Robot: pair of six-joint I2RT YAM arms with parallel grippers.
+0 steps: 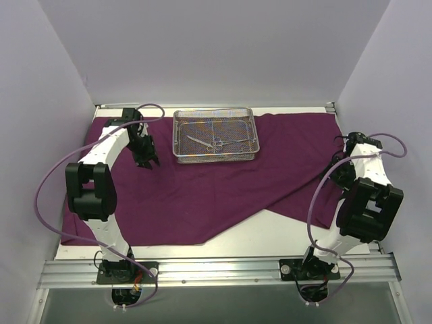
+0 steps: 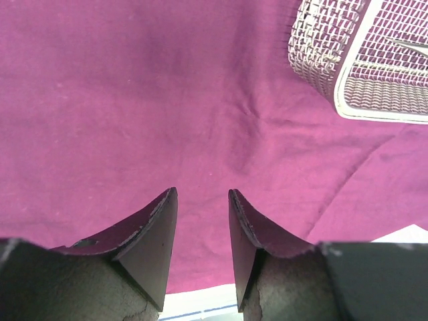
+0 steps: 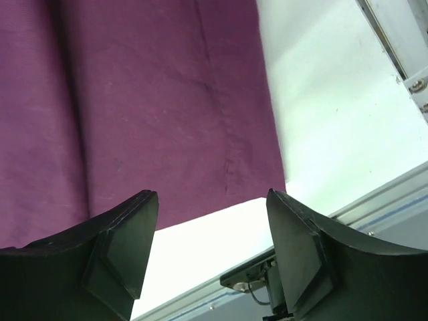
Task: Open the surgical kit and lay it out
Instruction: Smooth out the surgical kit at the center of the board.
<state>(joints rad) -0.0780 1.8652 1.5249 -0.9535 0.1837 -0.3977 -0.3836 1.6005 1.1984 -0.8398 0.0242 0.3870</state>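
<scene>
The dark purple cloth wrap (image 1: 202, 189) lies spread open over the table. The silver wire-mesh tray (image 1: 216, 154) stands on it at the back centre, with thin scissor-like instruments (image 1: 209, 142) inside. My left gripper (image 1: 150, 163) hovers over the cloth just left of the tray, jaws open and empty (image 2: 202, 197); the tray corner (image 2: 321, 60) shows at the upper right of the left wrist view. My right gripper (image 1: 339, 158) is at the cloth's right edge, jaws wide open and empty (image 3: 212, 197), over the cloth's corner (image 3: 167, 120).
Bare white tabletop (image 1: 283, 233) shows at the front right where the cloth's edge runs diagonally. A metal rail (image 1: 216, 270) runs along the near edge. White walls enclose the left, back and right sides. Purple cables loop beside both arms.
</scene>
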